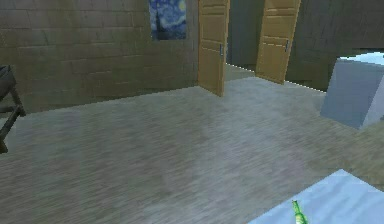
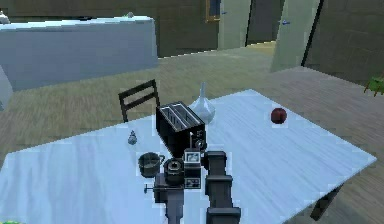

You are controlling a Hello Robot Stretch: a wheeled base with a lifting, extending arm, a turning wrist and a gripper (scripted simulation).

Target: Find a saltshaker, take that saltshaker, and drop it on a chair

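Since a dark cup [image 2: 150,161] stood by the jaws on the table [image 2: 300,150], it could be knocked over; whether anything was held could not be told.

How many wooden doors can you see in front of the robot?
2. One wooden door stands open near the forward view's middle; the other door stands just right of it. More may be hidden past them.

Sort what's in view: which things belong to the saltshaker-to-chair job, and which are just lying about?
Job: small grey shaker-like thing, maybe the saltshaker; dark chair; claw.

Lying about: toaster; glass vase; red apple; dark mug; green bottle; wall painting.
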